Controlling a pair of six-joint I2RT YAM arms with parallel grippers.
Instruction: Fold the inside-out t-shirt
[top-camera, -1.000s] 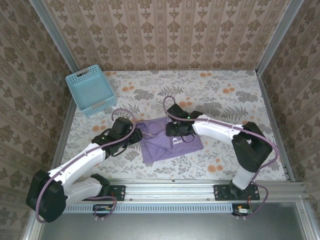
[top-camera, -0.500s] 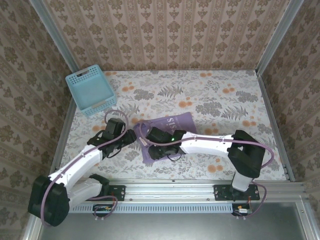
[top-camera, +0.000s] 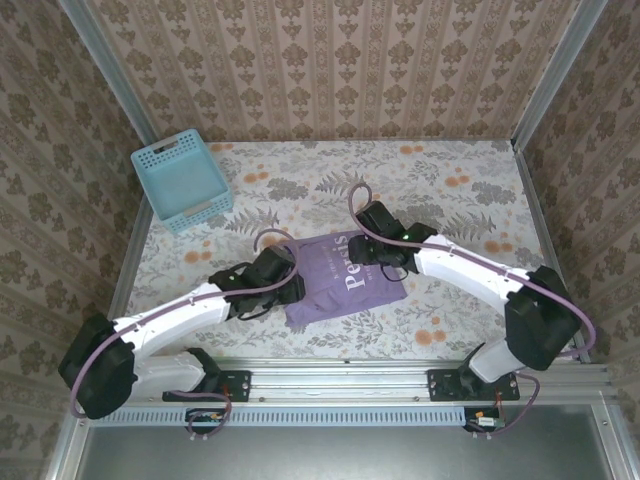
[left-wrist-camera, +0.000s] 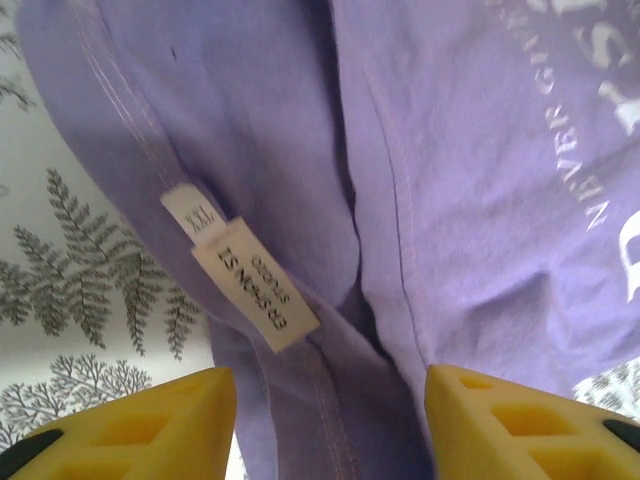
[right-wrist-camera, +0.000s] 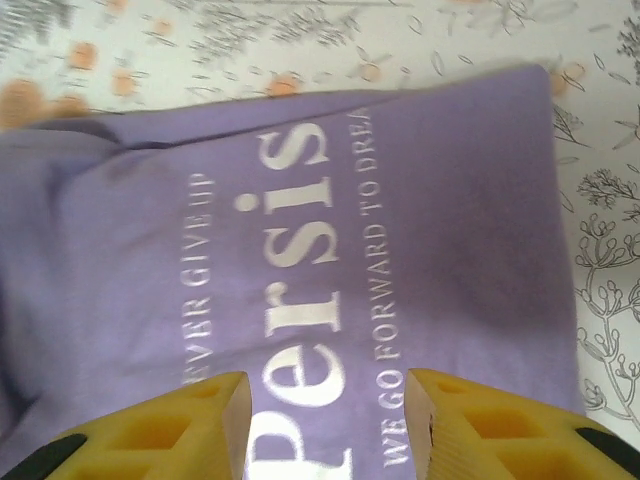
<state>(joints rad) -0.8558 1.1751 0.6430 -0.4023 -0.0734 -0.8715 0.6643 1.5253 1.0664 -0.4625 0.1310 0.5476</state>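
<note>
1. The t-shirt (top-camera: 340, 282) lay folded small on the counter (top-camera: 450, 190), just toward 6 o'clock of centre, with its white lettering (right-wrist-camera: 295, 250) facing up.
2. The left fingers (left-wrist-camera: 140, 420) stood apart, gripping nothing, over the shirt's 9 o'clock edge, where the label (left-wrist-camera: 255, 285) and seams bunched.
3. The right fingers (right-wrist-camera: 170, 430) stood apart, empty, over the print near 2 o'clock.
4. Judgement: the 9 o'clock edge should be pinched low and square through all layers while the right side pins the cloth; otherwise the fold would likely skew.

On the t-shirt (right-wrist-camera: 450, 200), "Persis", "NEVER GIVE UP" and "WE GO FORWARD TO DREA" are printed; "STUDIO" is read on the sewn label (left-wrist-camera: 255, 285), at 8 o'clock in the left wrist view.
</note>
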